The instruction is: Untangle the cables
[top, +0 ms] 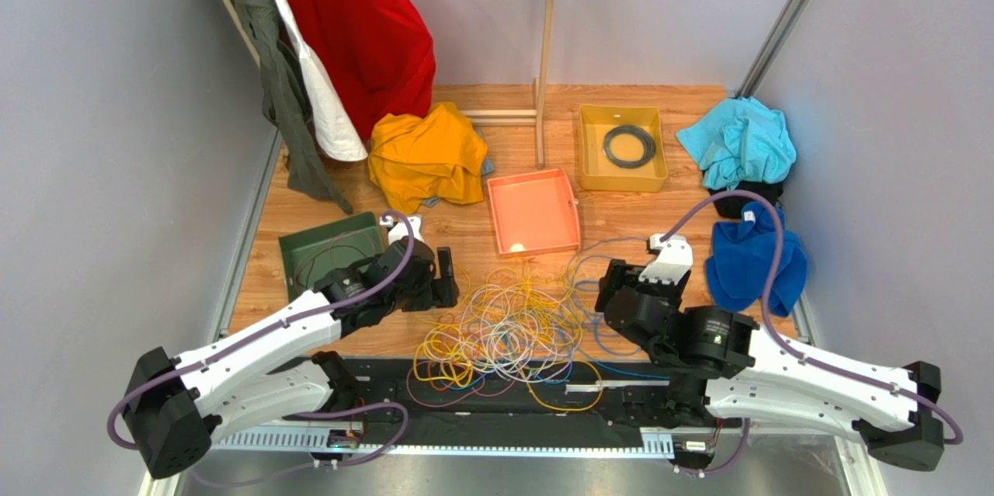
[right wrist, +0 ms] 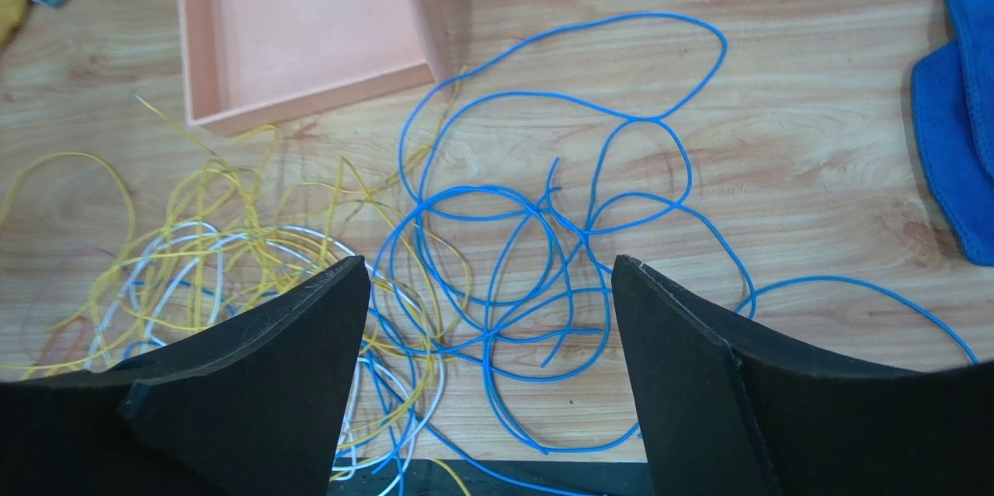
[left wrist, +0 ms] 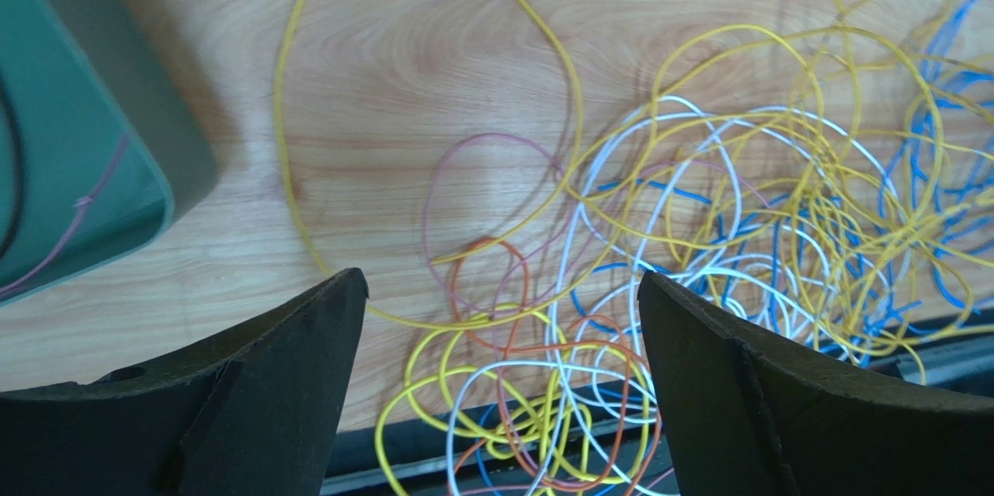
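A tangle of thin cables (top: 513, 327) in yellow, white, blue and orange lies on the wood table between the two arms, spilling over the black front rail. The left wrist view shows yellow, white, orange and pinkish loops (left wrist: 653, 240). The right wrist view shows mostly blue loops (right wrist: 548, 252) with yellow and white ones to the left. My left gripper (top: 445, 277) hovers at the tangle's left edge, open and empty (left wrist: 502, 287). My right gripper (top: 604, 287) hovers at its right edge over the blue loops, open and empty (right wrist: 490, 275).
A salmon tray (top: 533, 211) sits just behind the tangle. A yellow tray (top: 590, 158) holds a black coil (top: 629, 147). A green tray (top: 306, 249) is beside the left gripper. Orange (top: 427, 155), teal (top: 737, 141) and blue (top: 753, 257) cloths lie around; a wooden stand (top: 543, 65) rises at the back.
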Tool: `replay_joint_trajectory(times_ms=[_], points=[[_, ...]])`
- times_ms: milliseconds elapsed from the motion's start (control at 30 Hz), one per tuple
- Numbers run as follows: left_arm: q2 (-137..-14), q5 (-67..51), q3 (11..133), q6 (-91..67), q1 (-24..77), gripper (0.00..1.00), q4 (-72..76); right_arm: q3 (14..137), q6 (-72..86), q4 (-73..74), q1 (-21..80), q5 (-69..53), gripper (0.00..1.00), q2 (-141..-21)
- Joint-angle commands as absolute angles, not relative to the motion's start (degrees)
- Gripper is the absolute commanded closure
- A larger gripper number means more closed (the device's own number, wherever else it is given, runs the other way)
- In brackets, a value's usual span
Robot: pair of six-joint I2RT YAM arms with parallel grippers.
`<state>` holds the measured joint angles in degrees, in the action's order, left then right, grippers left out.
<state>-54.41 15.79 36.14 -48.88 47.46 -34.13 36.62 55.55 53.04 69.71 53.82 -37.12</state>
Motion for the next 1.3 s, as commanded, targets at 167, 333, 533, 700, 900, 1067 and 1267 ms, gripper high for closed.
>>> replay_joint_trajectory(times_ms=[167,333,533,700,900,1067,1267], points=[[-42.9,5.8,28.4,-45.7,48.0,0.07,-21.7,30.2,59.9,43.8,69.8,46.8,0.27,-47.0],[-39.3,5.2,28.0,-45.1,48.1,0.07,-23.9,26.4,58.2,37.5,68.3,44.7,0.36,-51.8],[-37.4,6.0,28.5,-45.3,48.1,0.07,-28.6,25.8,57.4,32.0,67.1,42.4,0.33,-54.8],[-35.7,6.5,27.1,-46.1,48.1,0.07,-28.7,23.8,58.3,29.3,67.0,40.2,0.33,-56.6],[-36.5,6.1,26.2,-46.9,48.1,0.07,-28.0,24.3,59.1,26.0,65.8,39.5,0.33,-65.0],[-35.9,6.1,26.3,-47.2,48.2,0.07,-29.0,25.7,58.4,23.0,64.2,39.3,0.68,-71.8],[-32.6,8.2,27.3,-46.9,48.1,0.08,-32.3,34.3,56.9,35.1,68.0,43.6,1.0,-62.0]])
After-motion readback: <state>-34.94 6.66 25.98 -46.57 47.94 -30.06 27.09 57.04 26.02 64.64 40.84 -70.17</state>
